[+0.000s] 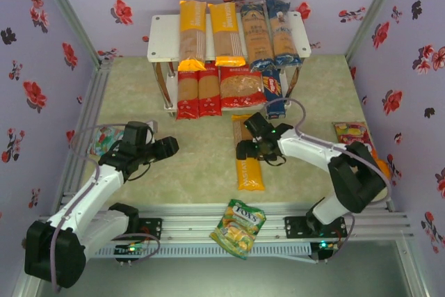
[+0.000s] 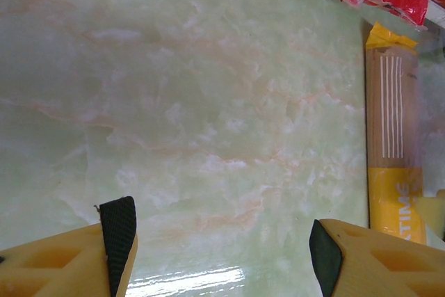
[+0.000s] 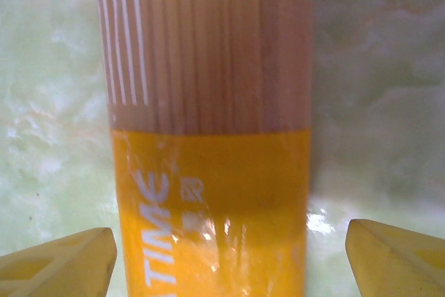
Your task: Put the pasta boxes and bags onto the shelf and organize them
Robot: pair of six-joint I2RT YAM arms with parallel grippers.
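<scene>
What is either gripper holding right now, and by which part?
Nothing. The right gripper stands open astride the yellow spaghetti bag, fingers clear of it; the left gripper is open over the table.

- Open table lies between the left gripper and the yellow pack, and nothing is on it.
- The right gripper hangs over that pack with its jaws wide. The wrist view shows bare table on both sides.
- On the shelf, the top board's left end is bare; four packs fill the rest.
- The lower tier is crowded, from the red packs across to the blue box.
- A snack bag sits on the near rail.
- A small red bag lies beside the right arm.
</scene>
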